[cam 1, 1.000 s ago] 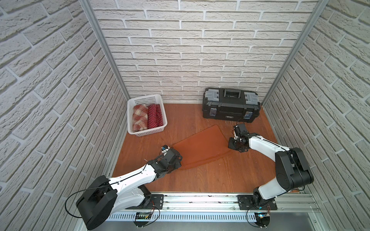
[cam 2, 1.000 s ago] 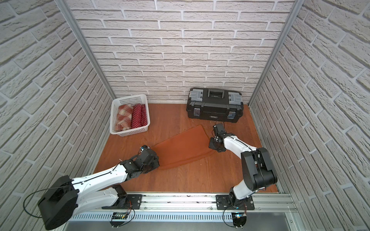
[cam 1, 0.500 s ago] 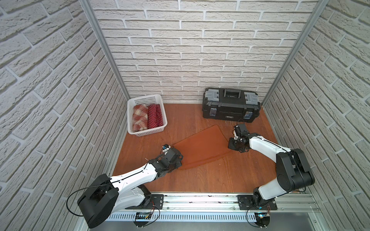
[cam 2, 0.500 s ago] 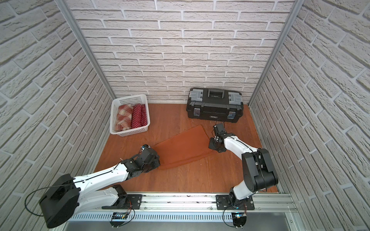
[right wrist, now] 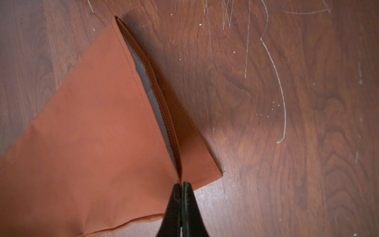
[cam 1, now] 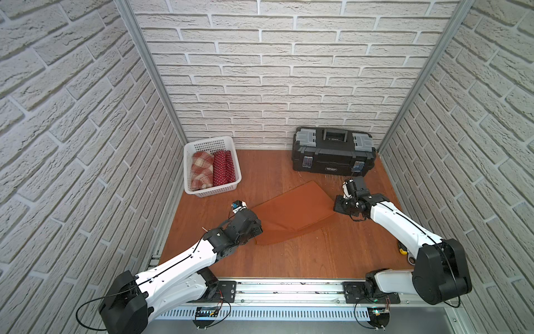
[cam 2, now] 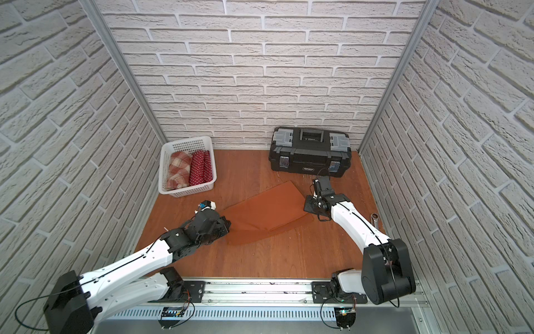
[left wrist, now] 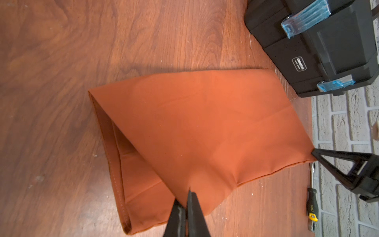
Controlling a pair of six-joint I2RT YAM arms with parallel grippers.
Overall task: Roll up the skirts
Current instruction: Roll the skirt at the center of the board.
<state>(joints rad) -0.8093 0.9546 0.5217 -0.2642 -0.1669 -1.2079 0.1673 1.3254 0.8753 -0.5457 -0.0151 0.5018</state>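
Right gripper (right wrist: 181,184) has just pinched fully closed on the plain rust-orange cloth skirt (cam 1: 291,214), grabbing its 3 o'clock corner. Skirt's spread mid brown wooden floor (cam 1: 289,260), with the left gripper (left wrist: 187,197) clamped tight on its 8 o'clock corner. White plastic mesh basket (cam 1: 212,191) at 10 o'clock holds the rolled red-and-cream plaid skirt (cam 1: 200,170) and the rolled dark red polka-dot skirt (cam 1: 222,167). Black plastic toolbox (cam 1: 332,153) sits at 1 o'clock.
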